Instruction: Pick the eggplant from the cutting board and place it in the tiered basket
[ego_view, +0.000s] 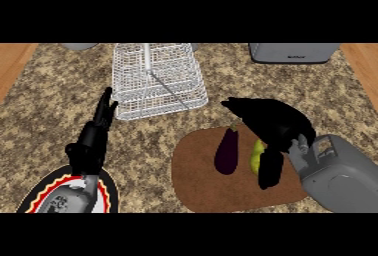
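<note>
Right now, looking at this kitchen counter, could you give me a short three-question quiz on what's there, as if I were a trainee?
1. True or false: the eggplant already lies in the tiered basket.
2. Which hand is over the cutting board? A) left hand B) right hand
3. Fill in: beside the eggplant, partly hidden by the right hand, lies a yellow-green ____.

Key
1. False: it lies on the cutting board, and no finger is curled round it.
2. B. The left hand is open, fingers straight, on the other side of the counter, beside the basket.
3. Fruit; its kind cannot be told.
</note>
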